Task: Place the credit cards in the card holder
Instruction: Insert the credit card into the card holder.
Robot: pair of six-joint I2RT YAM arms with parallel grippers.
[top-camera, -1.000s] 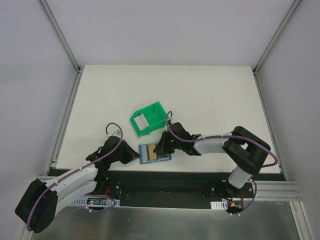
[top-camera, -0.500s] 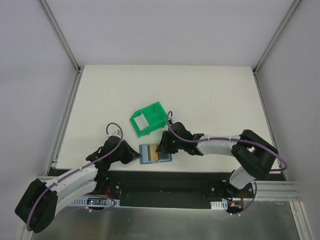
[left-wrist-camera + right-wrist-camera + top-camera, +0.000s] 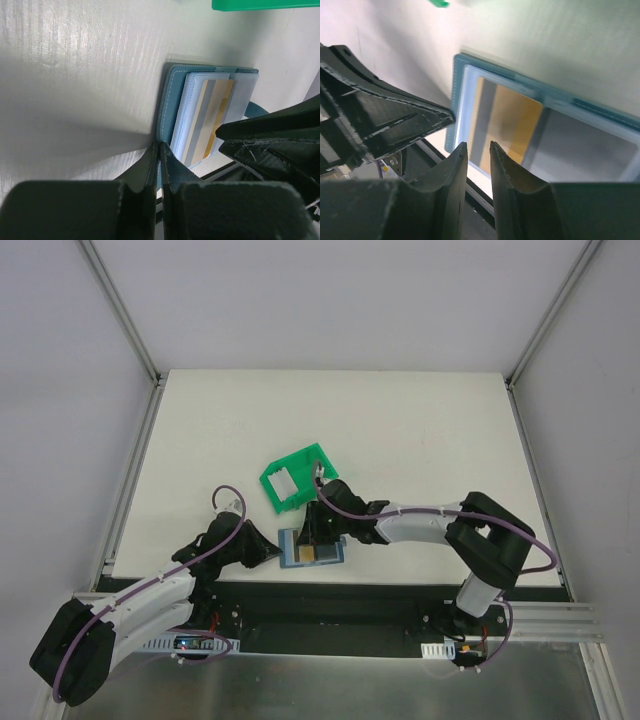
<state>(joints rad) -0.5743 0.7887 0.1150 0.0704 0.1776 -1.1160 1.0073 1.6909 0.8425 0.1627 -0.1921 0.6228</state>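
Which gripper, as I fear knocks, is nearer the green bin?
Right: the right gripper just this side of the green bin; the left gripper farther, pinching the card holder.

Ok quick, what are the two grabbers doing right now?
Left gripper: jaws closed, pinching the card holder by its edge.
Right gripper: jaws slightly open, holding nothing, over the tan-gold card.

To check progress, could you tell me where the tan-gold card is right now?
In the top view, the tan-gold card lies on the open card holder at the near edge of the table, just below the green bin.
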